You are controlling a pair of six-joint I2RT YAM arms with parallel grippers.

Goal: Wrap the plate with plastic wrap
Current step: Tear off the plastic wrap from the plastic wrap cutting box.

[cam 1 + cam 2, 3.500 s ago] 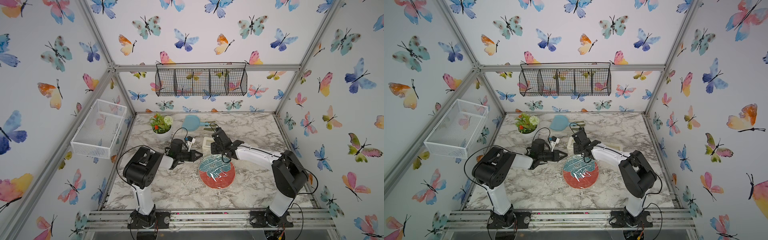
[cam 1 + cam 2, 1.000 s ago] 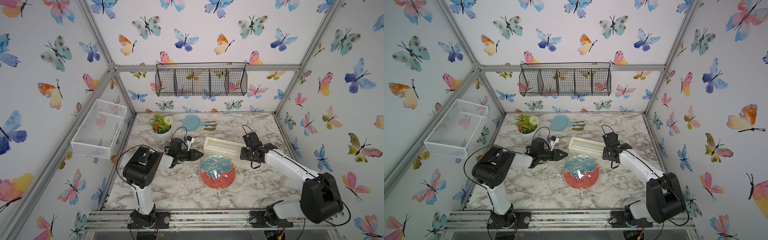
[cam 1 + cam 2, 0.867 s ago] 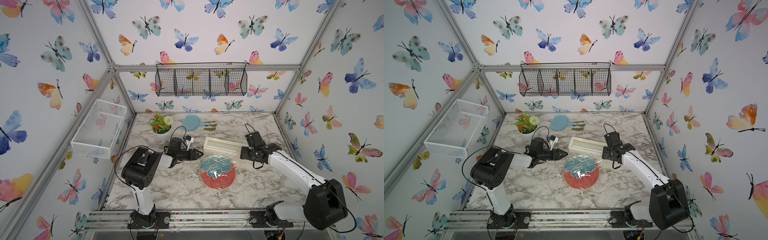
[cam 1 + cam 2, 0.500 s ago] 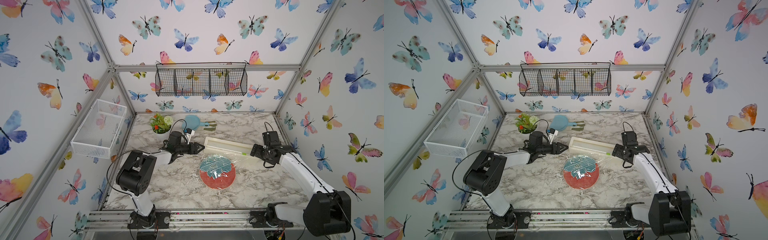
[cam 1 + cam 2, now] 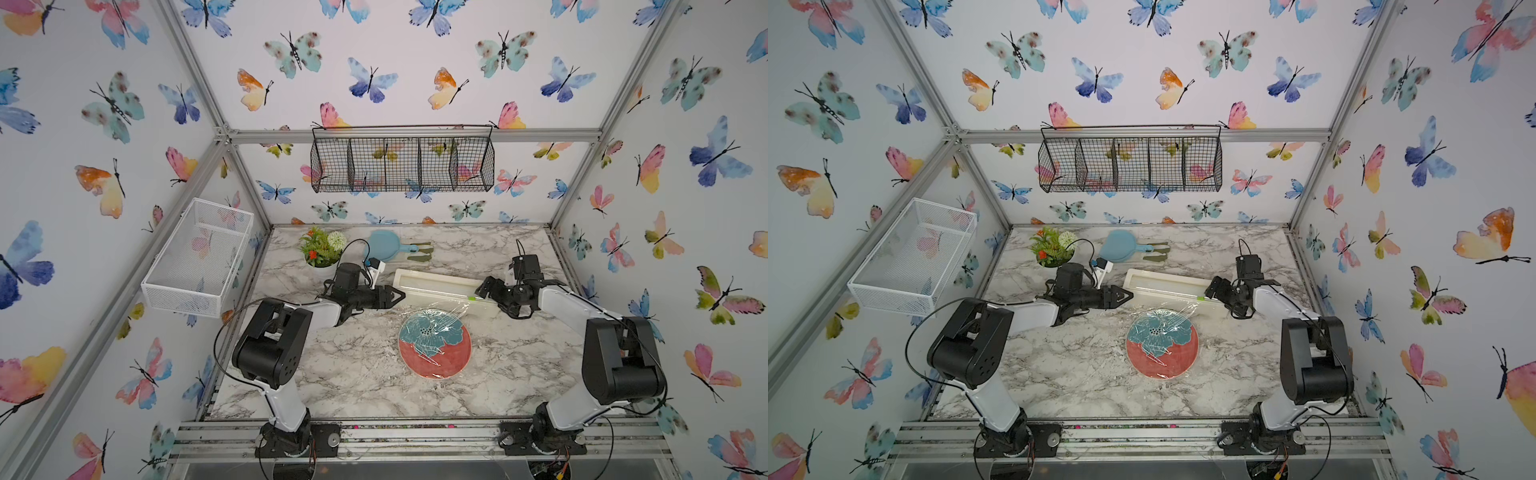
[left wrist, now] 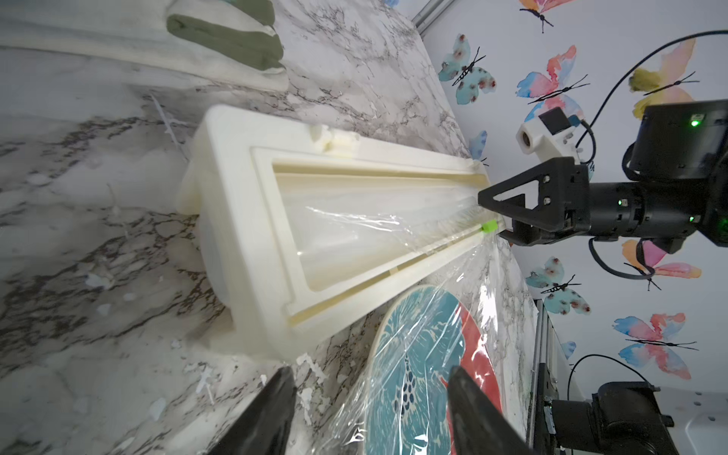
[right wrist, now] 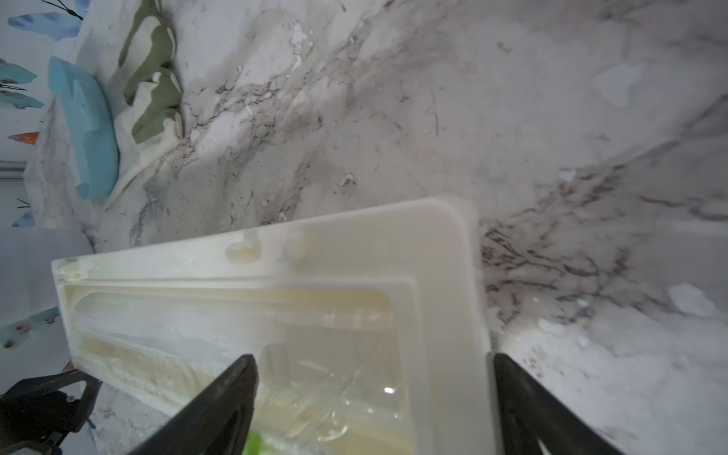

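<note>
Right claw (image 5: 490, 296), wide, has swung to one end of the dispenser box (image 5: 432, 284); left claw (image 5: 397, 298) half-spread, empty.

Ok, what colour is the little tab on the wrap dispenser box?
Bright green; the tab shows best in the left wrist view.

I see a marble-patterned tabletop (image 5: 340, 374) in both top views. Near its middle the plate (image 5: 440, 357) lies flat, with plastic wrap (image 5: 455, 309) draped over it and spilling onto the marble round the rim. Just behind the plate the long cream dispenser box (image 5: 432, 283) lies slantwise. Toward the back edge stands a small potted plant (image 5: 322, 251), and near it a light blue paddle dish (image 5: 382, 246) lies against what I take to be a folded green-and-cream cloth (image 5: 419, 251). Small white flecks (image 6: 205, 382) litter the marble beside the box.
</note>
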